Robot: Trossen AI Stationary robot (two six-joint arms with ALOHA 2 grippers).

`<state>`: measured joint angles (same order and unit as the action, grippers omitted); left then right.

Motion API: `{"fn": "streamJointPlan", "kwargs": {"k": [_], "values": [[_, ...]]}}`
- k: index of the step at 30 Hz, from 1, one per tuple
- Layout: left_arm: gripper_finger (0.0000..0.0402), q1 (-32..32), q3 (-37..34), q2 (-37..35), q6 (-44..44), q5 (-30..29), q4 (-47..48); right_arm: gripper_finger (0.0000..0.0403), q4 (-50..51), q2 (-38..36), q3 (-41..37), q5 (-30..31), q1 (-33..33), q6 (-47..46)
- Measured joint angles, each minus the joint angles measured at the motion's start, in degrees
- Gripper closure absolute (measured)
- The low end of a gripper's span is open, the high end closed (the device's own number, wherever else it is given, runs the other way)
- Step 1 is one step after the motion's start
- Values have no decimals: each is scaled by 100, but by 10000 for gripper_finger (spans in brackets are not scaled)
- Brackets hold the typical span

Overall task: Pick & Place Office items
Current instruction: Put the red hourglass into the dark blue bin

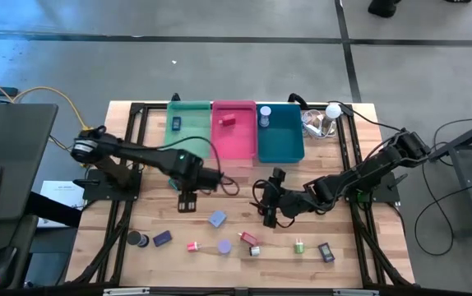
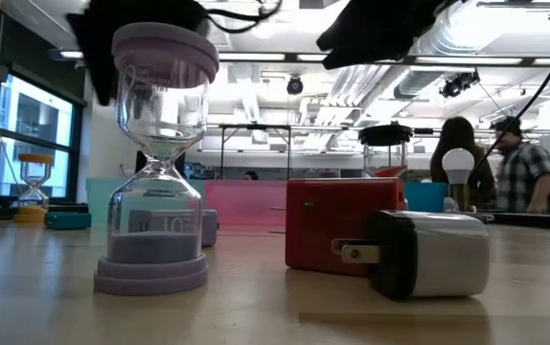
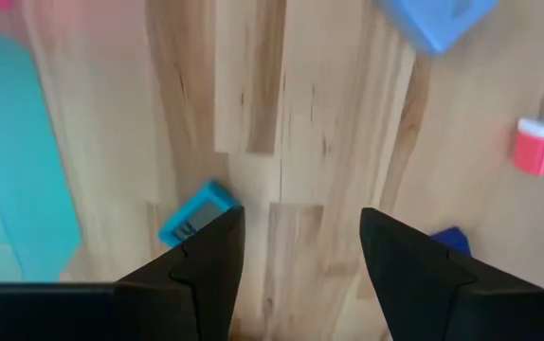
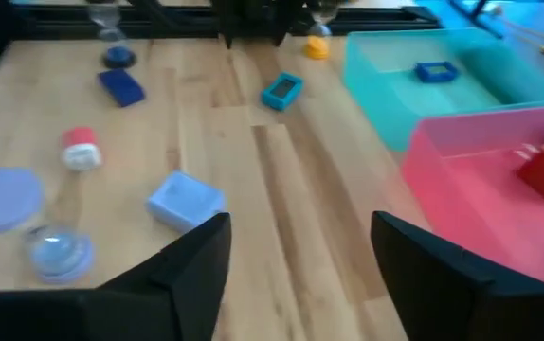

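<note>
Office items lie scattered on the near half of the wooden table: a light blue block (image 1: 217,219), a dark-capped hourglass (image 1: 137,239), a dark blue block (image 1: 163,238), a red plug (image 1: 193,246), a lavender hourglass (image 2: 155,163), a red block (image 2: 337,225) and a white plug (image 2: 428,254). My left gripper (image 1: 188,203) points down, open, over bare wood in front of the green bin (image 1: 188,131). A small teal item (image 3: 196,216) lies beside one of its fingers. My right gripper (image 1: 269,215) hovers open near the table's middle, its fingers (image 4: 196,265) over bare wood.
The green bin, a pink bin (image 1: 233,136) and a teal bin (image 1: 281,140) stand in a row at the far edge, each with a small item inside. A white bulb (image 1: 333,110) with clear clutter sits right of them. People stand in the room beyond the table (image 2: 519,177).
</note>
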<state>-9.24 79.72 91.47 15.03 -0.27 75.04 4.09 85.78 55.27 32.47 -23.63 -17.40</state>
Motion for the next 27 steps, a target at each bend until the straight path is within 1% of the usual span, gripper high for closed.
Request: {"fn": "streamJointPlan", "kwargs": {"k": [3,8,10,11,14,16,18,21,23,27], "values": [[201,-225,-422,-420,327,-81,-207,118,-136,0,0,-139,0,18],[201,-546,-1329,-1335,856,-407,-883,40,-186,0,0,-208,-1,-21],[201,-670,-1758,-1747,924,-483,-1352,15,-183,0,0,-546,3,52],[201,-727,-1975,-1943,937,-492,-1610,9,-184,0,0,-705,2,92],[201,-851,-2568,-2465,948,-547,-2381,14,-236,0,0,-1203,-9,113],[201,-900,-2912,-2754,946,-610,-2841,24,-226,0,1,-1381,-14,78],[201,-906,-3212,-2961,948,-610,-3316,32,-216,0,0,-1598,-12,-55],[201,-906,-3547,-3146,946,-610,-3927,41,-205,0,0,-2152,-8,-205],[201,-906,-3676,-3175,908,-610,-4203,46,-266,0,2,-2239,-39,-224],[201,-904,-3764,-3173,836,-608,-4418,49,-331,0,14,-2249,-79,-188]]}}
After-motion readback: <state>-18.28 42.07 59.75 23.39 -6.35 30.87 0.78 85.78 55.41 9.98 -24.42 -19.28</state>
